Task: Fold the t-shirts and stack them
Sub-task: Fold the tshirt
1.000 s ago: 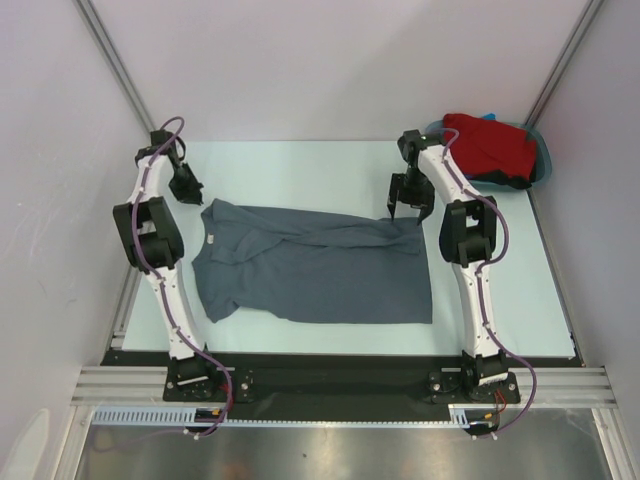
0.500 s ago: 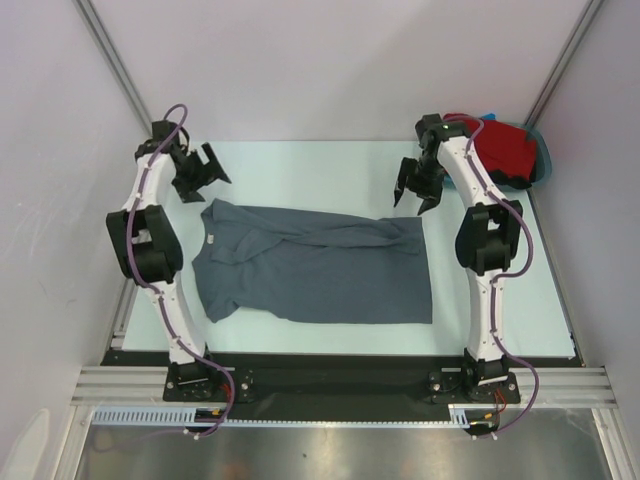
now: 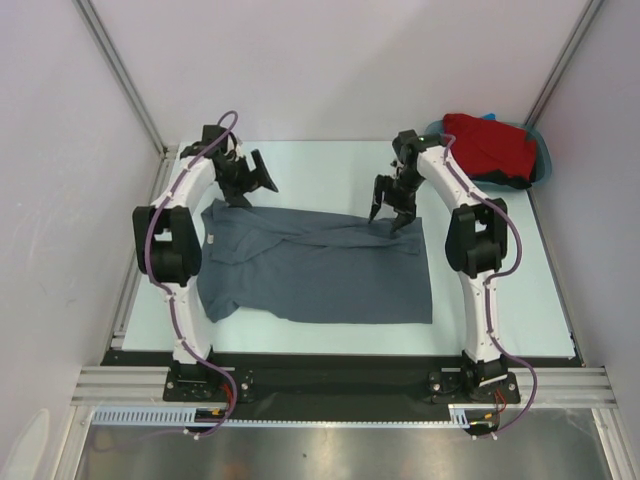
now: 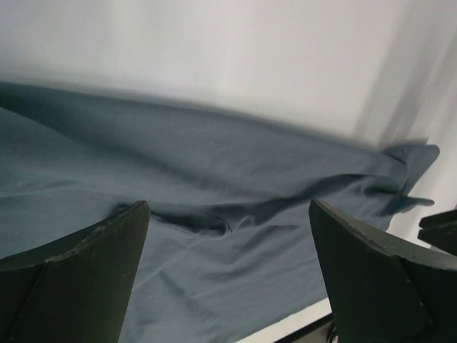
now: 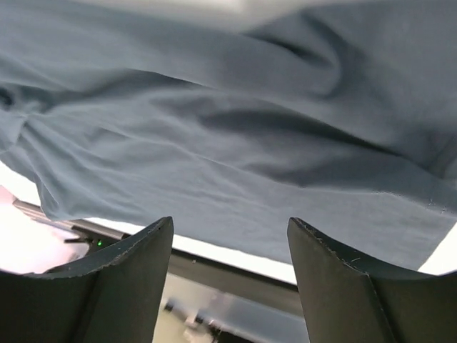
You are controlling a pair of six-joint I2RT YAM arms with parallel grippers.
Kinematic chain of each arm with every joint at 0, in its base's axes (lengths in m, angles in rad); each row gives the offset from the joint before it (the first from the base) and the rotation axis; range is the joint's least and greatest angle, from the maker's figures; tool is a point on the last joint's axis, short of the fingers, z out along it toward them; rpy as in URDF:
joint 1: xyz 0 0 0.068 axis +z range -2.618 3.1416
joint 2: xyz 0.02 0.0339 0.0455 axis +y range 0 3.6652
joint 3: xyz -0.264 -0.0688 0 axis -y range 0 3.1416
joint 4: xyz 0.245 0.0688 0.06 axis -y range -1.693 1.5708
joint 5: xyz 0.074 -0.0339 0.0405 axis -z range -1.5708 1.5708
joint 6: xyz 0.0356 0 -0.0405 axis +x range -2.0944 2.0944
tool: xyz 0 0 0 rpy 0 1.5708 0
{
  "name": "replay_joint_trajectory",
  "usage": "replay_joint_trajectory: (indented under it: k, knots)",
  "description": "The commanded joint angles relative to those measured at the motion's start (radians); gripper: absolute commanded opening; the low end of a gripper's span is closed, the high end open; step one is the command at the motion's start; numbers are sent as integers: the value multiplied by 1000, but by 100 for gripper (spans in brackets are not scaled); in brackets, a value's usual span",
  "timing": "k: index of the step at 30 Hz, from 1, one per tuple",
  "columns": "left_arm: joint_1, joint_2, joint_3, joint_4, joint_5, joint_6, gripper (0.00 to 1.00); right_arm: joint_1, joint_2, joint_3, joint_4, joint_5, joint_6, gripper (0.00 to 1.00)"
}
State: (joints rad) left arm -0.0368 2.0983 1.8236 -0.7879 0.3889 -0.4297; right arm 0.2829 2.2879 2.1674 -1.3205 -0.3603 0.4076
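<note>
Soft slate-grey tee (image 3: 320,275), flat w/ creased far edge; red tee (image 3: 487,142), bunched

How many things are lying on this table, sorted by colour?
Dark grey t-shirt: 1
Red t-shirt: 1
Teal tub: 1
Total: 3
Not counted: blue cloth and black cloth peeking out around the red one, too hidden to tell what they are.

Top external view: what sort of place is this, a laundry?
Probably a robot test cell, not a laundry: two robot arms bolted to a table, plain white panel walls, one grey t-shirt laid out.
</note>
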Motion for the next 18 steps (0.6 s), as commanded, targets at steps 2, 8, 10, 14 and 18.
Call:
replay_joint_trajectory:
  k: [2,8,10,14,18]
  knots:
    - [3,-104,-33,27,39,-26,100,-48,-51,-92,13,-54,82,69]
    - [2,-158,-109,42,48,-24,100,-65,-91,-156,27,-26,155,67]
    - [2,-169,-136,45,48,-21,100,-64,-96,-155,14,18,161,68]
    - [2,-188,-165,50,50,-18,100,-65,-117,-152,-8,132,158,71]
    - [0,-189,-179,61,68,-23,100,-65,-111,-149,-54,211,135,74]
